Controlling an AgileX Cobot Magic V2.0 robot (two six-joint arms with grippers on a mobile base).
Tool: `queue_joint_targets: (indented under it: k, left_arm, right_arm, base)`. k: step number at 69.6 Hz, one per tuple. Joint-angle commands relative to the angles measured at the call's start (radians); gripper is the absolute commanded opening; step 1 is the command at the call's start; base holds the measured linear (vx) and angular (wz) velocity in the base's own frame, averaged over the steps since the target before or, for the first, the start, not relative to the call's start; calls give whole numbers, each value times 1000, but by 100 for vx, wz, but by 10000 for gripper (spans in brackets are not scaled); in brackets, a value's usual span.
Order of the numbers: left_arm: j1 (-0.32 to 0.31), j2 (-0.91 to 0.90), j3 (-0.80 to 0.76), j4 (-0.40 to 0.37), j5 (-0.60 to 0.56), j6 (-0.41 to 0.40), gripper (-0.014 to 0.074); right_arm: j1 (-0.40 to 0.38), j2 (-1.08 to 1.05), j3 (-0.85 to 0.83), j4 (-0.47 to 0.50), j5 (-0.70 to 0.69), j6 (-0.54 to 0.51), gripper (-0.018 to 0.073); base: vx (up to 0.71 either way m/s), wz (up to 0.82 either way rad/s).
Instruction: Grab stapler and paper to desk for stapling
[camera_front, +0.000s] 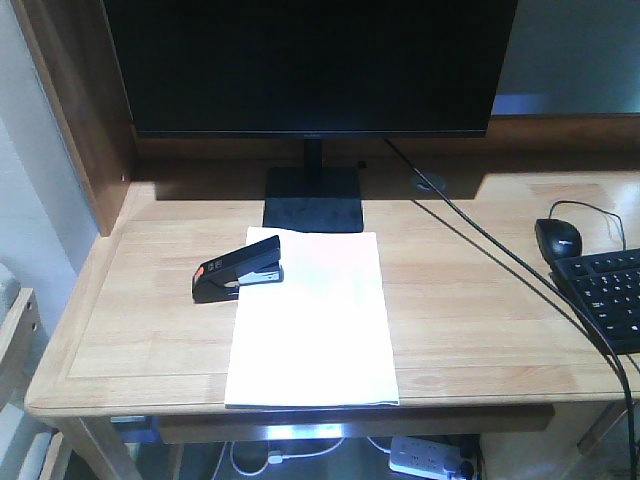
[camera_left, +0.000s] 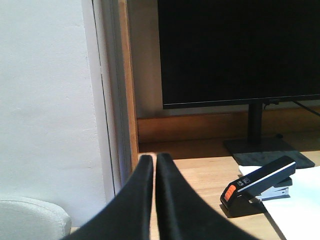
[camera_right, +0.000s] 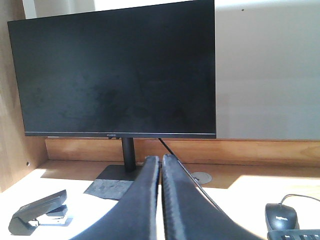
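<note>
At the left of the table (camera_front: 130, 300), the stapler (camera_front: 238, 269) is lying with its nose over the top-left corner of the paper (camera_front: 312, 320), which is resting flat in front of the monitor (camera_front: 310, 65). The left pincer (camera_left: 154, 165) is hanging closed and empty, well apart from the stapler; any sideways nudge on approach is likely to be dragging the sheets askew. Further right, the right pincer (camera_right: 161, 162) is also sitting closed and empty, and the cable (camera_front: 500, 255), mouse (camera_front: 558, 237) and keyboard (camera_front: 612, 295) are risking a snag if that arm swings wide.
</note>
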Motion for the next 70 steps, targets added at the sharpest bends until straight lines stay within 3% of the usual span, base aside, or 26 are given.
queue_joint_targets:
  k: [1, 27, 34, 41, 57, 64, 70]
  left_arm:
    - [-7, -16, 12, -1, -79, -11, -6]
    - [-7, -16, 12, -1, -79, -11, -6]
    - [-7, -16, 12, -1, -79, -11, -6]
    - [-7, -16, 12, -1, -79, -11, -6]
    - [-7, -16, 12, -1, -79, -11, -6]
    - [-7, -16, 12, -1, -79, -11, -6]
    - [-7, -16, 12, -1, -79, -11, -6]
  right_arm:
    - [-1, 12, -28, -65, 21, -11, -10]
    - [-1, 6, -20, -62, 26, -11, -10]
    - [-3, 3, -17, 22, 50, -46, -10]
    - [-3, 3, -17, 217, 165, -256, -10]
    - [-3, -2, -17, 740, 226, -1016, -10]
    - [-10, -27, -17, 928, 226, -1238, -10]
    - [-63, -54, -17, 1089, 226, -1374, -10]
  base:
    - [0, 0]
    - [0, 0]
    - [0, 0]
    - [0, 0]
    - [0, 0]
    - [0, 0]
    - [0, 0]
